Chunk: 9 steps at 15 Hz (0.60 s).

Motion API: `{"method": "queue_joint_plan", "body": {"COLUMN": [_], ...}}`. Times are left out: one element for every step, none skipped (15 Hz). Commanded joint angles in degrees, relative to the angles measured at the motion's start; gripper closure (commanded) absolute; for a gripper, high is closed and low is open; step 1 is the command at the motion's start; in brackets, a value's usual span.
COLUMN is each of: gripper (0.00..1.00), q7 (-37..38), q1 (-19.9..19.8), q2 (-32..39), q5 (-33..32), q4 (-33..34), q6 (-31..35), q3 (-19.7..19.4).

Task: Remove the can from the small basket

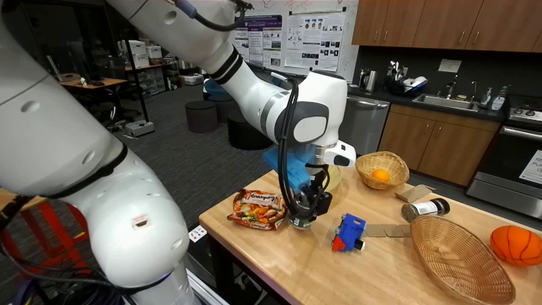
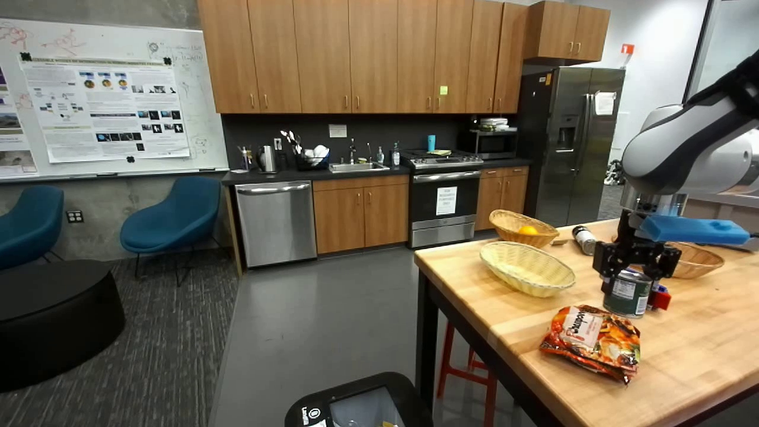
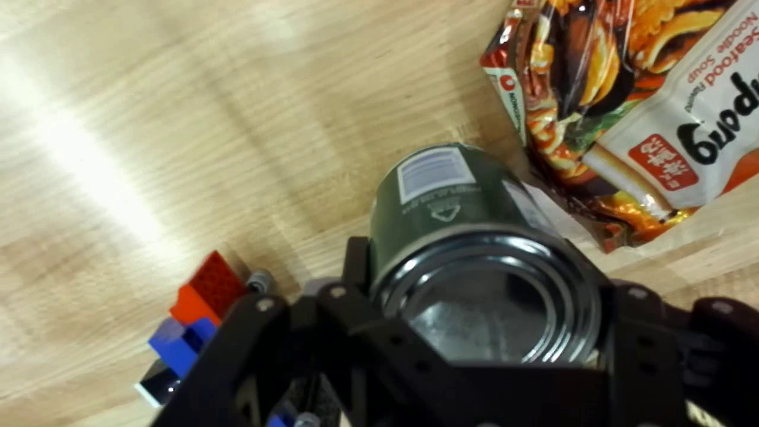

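Observation:
The can, with a dark green label and silvery top, stands outside the baskets near the table's end in both exterior views; its lid fills the middle of the wrist view. My gripper points down with its black fingers against both sides of the can, shut on it; this also shows in the wrist view. The can is at or just above the table; I cannot tell which. The small basket is pale cream, with nothing seen inside. It is partly hidden behind my gripper in an exterior view.
A noodle packet lies close beside the can. A blue and red toy block is on the other side. Farther off are a basket with an orange, a jar, cardboard, a large woven tray and a ball.

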Motion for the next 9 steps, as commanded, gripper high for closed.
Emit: {"method": "queue_joint_plan", "body": {"gripper": [0.52,0.52,0.52,0.52,0.52,0.52,0.52,0.52,0.52], "q7": [0.15,0.10,-0.09,-0.14,-0.16,-0.21,-0.12,-0.16,-0.11], "q1": [-1.81,-1.64,-1.09,-0.22,0.40,1.17,1.88,2.50,2.99], "q2": [0.91,1.19,1.34,1.30,1.34,1.55,1.97,2.21,2.39], "q5": [-1.00,-0.65,-0.01,0.70,1.17,1.57,1.80,2.00,2.13], "q4": [0.07,0.06,0.12,0.09,0.11,0.18,0.29,0.26,0.24], "q6": [0.65,0.76,0.82,1.15,1.27,1.45,1.66,1.90,2.00], "q3": [-0.59,-0.49,-0.34,0.02,0.30,0.65,1.06,1.32,1.60]}}
